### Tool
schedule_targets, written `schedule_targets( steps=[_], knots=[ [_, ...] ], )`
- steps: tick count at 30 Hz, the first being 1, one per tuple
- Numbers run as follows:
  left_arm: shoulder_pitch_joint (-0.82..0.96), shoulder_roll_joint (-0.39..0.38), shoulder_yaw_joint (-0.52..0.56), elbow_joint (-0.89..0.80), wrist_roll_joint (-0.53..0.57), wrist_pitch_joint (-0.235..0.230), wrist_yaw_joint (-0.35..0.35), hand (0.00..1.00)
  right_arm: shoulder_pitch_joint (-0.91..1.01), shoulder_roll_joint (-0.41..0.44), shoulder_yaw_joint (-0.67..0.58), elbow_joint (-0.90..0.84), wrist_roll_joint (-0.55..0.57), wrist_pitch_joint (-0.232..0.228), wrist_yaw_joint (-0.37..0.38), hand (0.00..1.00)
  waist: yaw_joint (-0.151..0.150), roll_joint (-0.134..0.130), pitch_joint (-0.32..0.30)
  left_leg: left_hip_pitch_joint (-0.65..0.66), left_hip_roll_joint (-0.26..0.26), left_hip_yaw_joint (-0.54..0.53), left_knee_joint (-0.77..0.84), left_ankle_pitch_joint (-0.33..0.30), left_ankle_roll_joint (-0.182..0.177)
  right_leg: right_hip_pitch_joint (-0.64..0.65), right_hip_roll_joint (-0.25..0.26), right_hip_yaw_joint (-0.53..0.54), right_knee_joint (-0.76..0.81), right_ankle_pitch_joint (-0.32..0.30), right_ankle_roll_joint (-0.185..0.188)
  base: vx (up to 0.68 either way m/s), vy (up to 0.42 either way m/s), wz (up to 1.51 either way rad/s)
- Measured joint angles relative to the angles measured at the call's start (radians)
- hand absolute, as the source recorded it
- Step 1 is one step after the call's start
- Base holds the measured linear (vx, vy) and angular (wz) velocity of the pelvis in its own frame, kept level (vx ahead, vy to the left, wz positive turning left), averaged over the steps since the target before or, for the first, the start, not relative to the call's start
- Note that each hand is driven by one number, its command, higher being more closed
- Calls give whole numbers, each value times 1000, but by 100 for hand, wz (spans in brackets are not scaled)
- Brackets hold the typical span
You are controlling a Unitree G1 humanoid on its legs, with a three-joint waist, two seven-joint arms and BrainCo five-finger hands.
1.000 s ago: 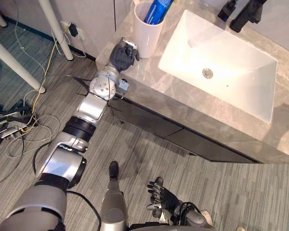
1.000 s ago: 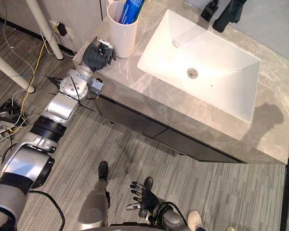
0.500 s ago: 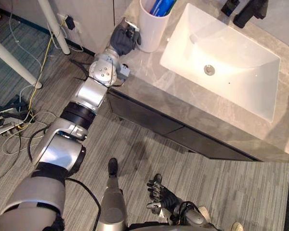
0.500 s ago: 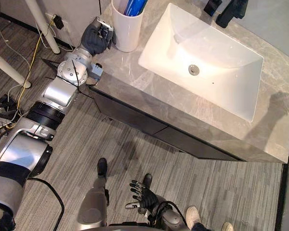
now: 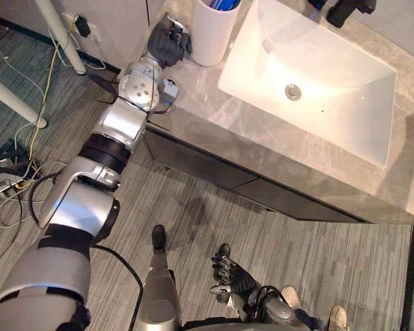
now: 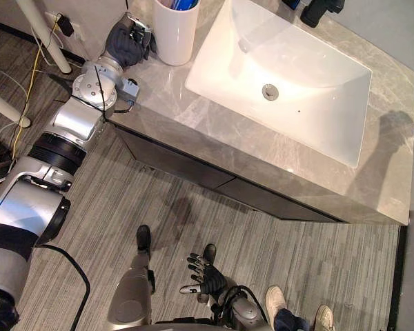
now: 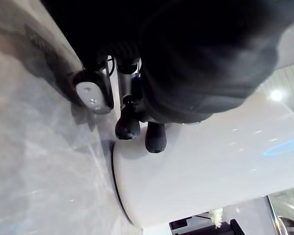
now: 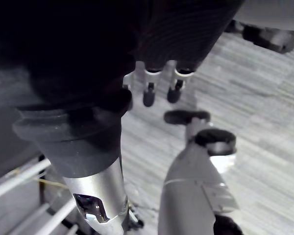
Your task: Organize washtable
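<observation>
White plastic or ceramic, I cannot tell which: one tall cup (image 5: 212, 34) stands upright on the far left corner of the grey marble countertop (image 5: 214, 117), just left of the basin. One blue thing (image 5: 223, 3) sticks out of it. The picture's top edge cuts it off along with the cup's far rim, so what it is cannot be made out.

The left hand (image 5: 165, 45) is at the cup's left side. In the left wrist view two dark fingertips (image 7: 127, 128) touch the cup's wall low down, near its base. The thumb (image 7: 90, 93) stands apart and off the cup, so the hand is not closed round it.

One white rectangular basin (image 5: 331, 103) is sunk into the countertop, with one round metal drain (image 5: 292, 91). At its far rim are two dark fixtures (image 5: 345, 9), both cut off at the edge and hard to identify. A dark cabinet front (image 5: 214, 172) runs below the near edge.

The right hand (image 6: 201, 274) hangs low over the grey plank floor (image 5: 317, 255), well apart from the washtable, its fingers spread and holding nothing. Near right, a person's two light shoes (image 6: 323, 317) stand on the floor. Far left, two white table legs (image 5: 55, 31) slant across it.
</observation>
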State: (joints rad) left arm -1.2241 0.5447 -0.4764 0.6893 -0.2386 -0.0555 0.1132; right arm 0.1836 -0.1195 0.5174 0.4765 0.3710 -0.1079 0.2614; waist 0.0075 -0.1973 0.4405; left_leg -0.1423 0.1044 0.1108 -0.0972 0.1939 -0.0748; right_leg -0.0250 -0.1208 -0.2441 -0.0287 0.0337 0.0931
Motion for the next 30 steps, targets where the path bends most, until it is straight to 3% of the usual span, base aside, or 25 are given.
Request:
schedule_targets(
  steps=[8, 12, 17, 20, 23, 26, 27, 29, 30],
  knots=[
    [-47, 12, 7, 66, -38, -9, -1, 100, 0, -1, 0, 1, 0, -2, 0, 0, -9, 0, 0, 2, 0, 2, 0, 0, 0, 1, 0, 1, 1, 0, 0, 0, 0, 0],
    [-43, 19, 7, 47, -48, -8, -2, 100, -1, -5, 1, -9, 0, 2, 1, 0, 3, 2, 1, 9, 1, 5, 0, 0, 0, 6, 0, 4, 1, 0, 0, -1, 0, -1],
    [128, 20, 81, -98, -47, -5, -4, 100, -10, -8, 4, -9, 0, 11, 2, 0, 6, 10, 1, 53, 1, 24, -1, -19, -12, 41, -1, 22, -4, -2, -2, 0, -2, -8],
    [260, -8, 150, -191, -41, -5, -4, 100, -39, -20, 2, -8, 0, 30, 2, 0, 3, 34, -14, 55, -2, 28, -6, -29, -12, 39, -1, 26, 0, -9, -6, -12, -3, -6],
    [386, -80, 196, -237, -24, 3, -10, 100, -53, -27, -2, 0, 0, 50, 1, 0, 5, 62, -69, 76, -11, 26, -3, -42, -12, 39, -13, 24, 48, -48, -6, 65, 11, 5],
    [506, -162, 208, -248, -22, 13, -25, 100, -54, -42, -19, -5, 1, 58, -1, 0, 6, 99, -115, 141, -15, 22, -6, -78, -11, 38, -34, -18, 195, -84, -37, 129, 15, -6],
    [539, -187, 202, -247, -22, 22, -27, 100, -55, -51, -38, -18, 2, 68, -1, 0, -6, 118, -119, 174, -11, 15, -6, -84, -1, 27, -44, -30, 292, -84, -37, 64, 65, 11],
    [584, -214, 185, -247, -14, 30, -39, 100, -48, -55, -58, -37, 7, 76, -1, 0, -34, 122, -130, 214, -9, 3, -6, -99, 20, 12, -63, -28, 395, -84, -38, 70, 59, 20],
    [604, -229, 170, -249, -5, 29, -46, 100, -45, -56, -75, -45, 15, 79, -2, 0, -42, 137, -139, 215, -7, 0, -5, -108, 28, -5, -72, -25, 419, -108, -69, 53, 1, 7]
  ],
)
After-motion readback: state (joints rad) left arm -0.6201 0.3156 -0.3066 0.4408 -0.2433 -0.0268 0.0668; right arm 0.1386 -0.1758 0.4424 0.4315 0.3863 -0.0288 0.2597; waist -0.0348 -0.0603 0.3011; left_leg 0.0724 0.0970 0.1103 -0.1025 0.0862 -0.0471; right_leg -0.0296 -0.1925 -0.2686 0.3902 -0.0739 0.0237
